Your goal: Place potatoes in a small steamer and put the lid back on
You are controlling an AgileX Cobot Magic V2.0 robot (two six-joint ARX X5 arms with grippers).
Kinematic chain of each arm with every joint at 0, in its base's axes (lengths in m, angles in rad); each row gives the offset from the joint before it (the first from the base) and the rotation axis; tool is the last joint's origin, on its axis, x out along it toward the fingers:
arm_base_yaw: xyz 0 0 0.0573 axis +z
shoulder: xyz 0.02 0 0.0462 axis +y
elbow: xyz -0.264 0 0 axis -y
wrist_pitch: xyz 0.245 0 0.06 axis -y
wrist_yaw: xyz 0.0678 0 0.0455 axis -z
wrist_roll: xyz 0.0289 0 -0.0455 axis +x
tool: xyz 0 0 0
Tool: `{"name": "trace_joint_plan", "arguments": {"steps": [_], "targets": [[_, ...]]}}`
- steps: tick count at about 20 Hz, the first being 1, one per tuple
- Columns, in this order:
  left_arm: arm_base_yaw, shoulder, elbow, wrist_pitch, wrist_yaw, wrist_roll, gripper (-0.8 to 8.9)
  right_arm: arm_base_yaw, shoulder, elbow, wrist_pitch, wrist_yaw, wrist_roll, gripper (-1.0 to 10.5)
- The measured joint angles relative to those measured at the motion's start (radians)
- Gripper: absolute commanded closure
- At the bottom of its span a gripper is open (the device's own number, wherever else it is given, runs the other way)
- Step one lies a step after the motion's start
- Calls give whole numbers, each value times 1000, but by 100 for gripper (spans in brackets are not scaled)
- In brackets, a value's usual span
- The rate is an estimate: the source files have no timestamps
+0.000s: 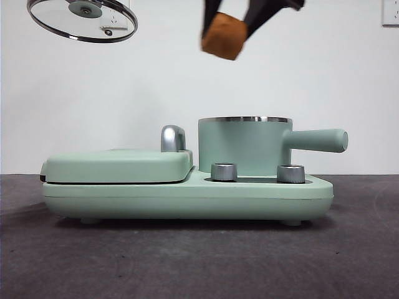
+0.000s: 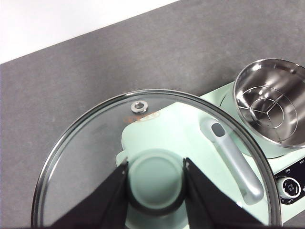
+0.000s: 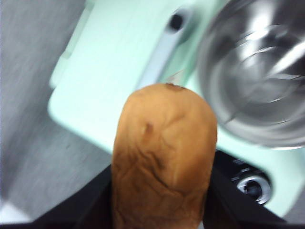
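I have the right hand (image 1: 225,28) clamped on the potato (image 1: 223,37), high in the air above the steamer (image 1: 244,144) and a little to the side of its open mouth, so a short shift should line it up for a drop onto the steel rack inside. My left hand (image 2: 155,168) grips the lid (image 2: 86,157) by its green knob (image 2: 155,179) and holds it up over the flat griddle cover (image 1: 118,164), well clear of the pot, leaving the opening free until the potato is in.

Mint-green griddle cover (image 1: 118,165), two knobs (image 1: 224,172)
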Motion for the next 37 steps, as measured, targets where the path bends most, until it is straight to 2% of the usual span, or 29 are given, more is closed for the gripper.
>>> {"name": "trace_joint_plan", "arguments": {"steps": [6,13,21,31,35,37], "targets": [[0,0,0,0,0,0,797,-106,24,1,0,0,-30,842],[0,0,0,0,0,0,797,-168,149,1,77,-4,-63,842],[0,0,0,0,0,-3,797,-187,261,1,213,-4,-66,842],[0,0,0,0,0,-4,797,-187,294,1,192,26,-77,838],[0,0,0,0,0,-8,797,-187,294,1,172,25,-93,806],[0,0,0,0,0,-14,797,-187,294,1,167,25,-96,676]]}}
